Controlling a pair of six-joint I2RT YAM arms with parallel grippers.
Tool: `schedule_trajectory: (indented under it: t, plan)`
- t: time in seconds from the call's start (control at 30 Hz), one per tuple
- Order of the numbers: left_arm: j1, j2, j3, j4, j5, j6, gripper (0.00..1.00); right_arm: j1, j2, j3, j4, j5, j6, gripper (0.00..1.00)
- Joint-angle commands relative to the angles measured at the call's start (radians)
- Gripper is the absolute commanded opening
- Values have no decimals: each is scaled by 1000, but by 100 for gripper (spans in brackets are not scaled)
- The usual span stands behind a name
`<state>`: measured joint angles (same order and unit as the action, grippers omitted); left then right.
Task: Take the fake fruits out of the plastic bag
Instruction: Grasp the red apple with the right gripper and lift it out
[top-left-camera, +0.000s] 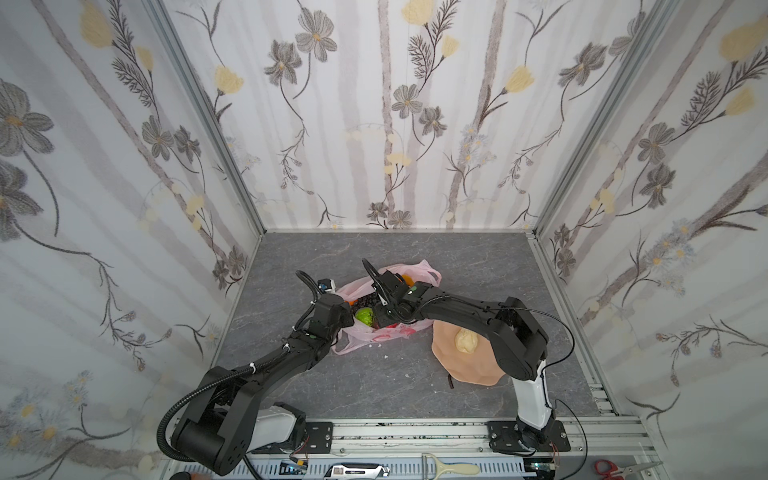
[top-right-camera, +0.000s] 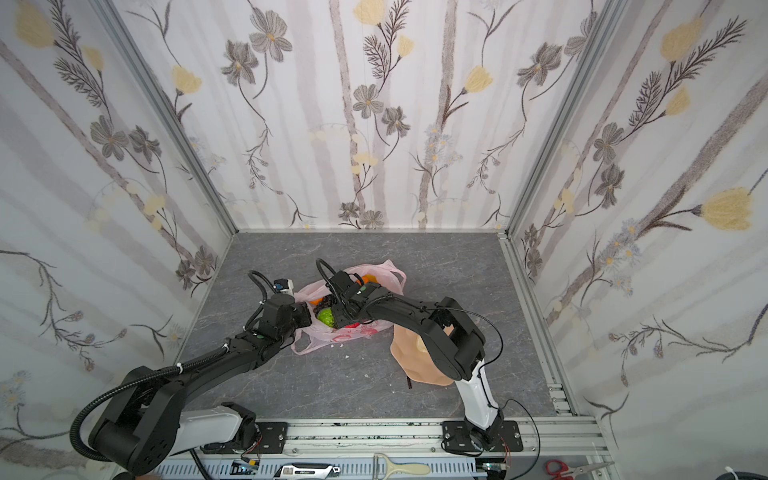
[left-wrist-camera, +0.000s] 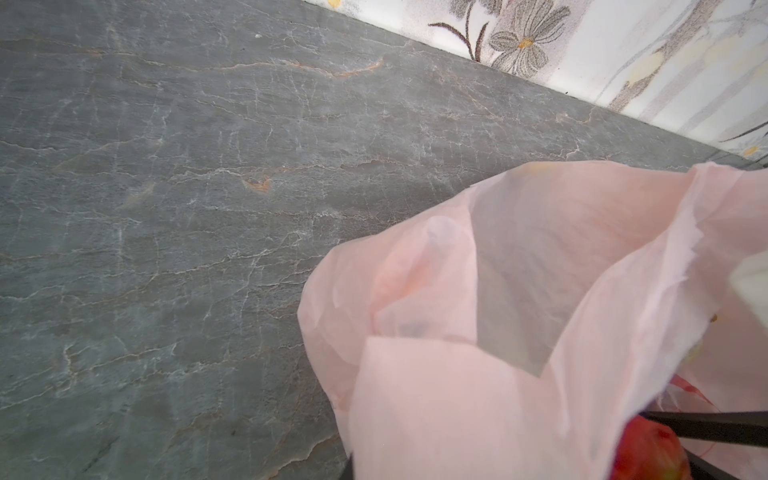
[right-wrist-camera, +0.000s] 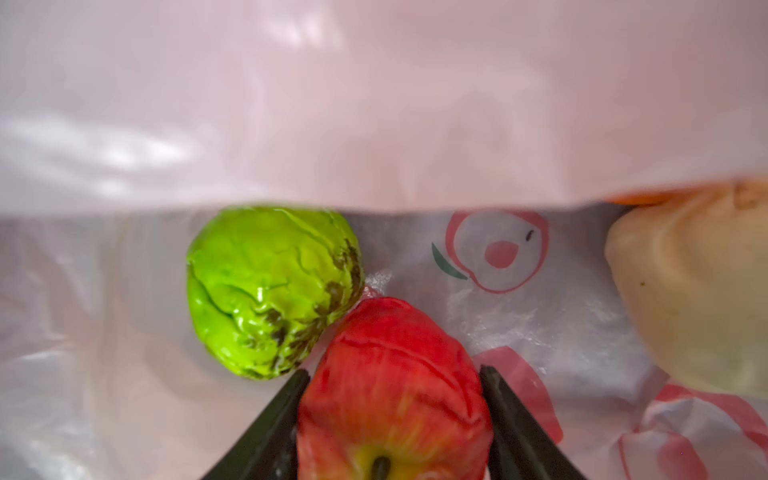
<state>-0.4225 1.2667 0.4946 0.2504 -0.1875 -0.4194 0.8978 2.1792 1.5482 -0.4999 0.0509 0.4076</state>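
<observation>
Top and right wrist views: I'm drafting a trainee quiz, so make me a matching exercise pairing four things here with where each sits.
1 red apple
2 green fruit
3 pear
4 plastic bag

A on the peach dish
B on the grey table
C between the fingers of the right tool
D inside the bag, touching the apple

Pairs: 1-C; 2-D; 3-A; 4-B
</observation>
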Motion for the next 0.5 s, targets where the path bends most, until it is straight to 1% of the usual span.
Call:
schedule_trajectory:
  t: [0.0,0.13,0.23,0.3,0.47]
  plan:
    - [1,-4,-2,33,-14,2,9,-12,-45,2,-2,-6,-29,61]
    - [1,-4,-2,33,-12,1,9,-33,-120,-19,-28,-16,-47,60]
    - [1,-4,-4,32,-16,4,9,-41,-200,-58,-53,-1,-63,61]
    - [1,-30,-5,32,-20,5,9,-51,-259,-100,-70,2,-67,61]
    - [1,-36,-6,30,-16,4,9,-69,-435,-250,-123,25,-52,61]
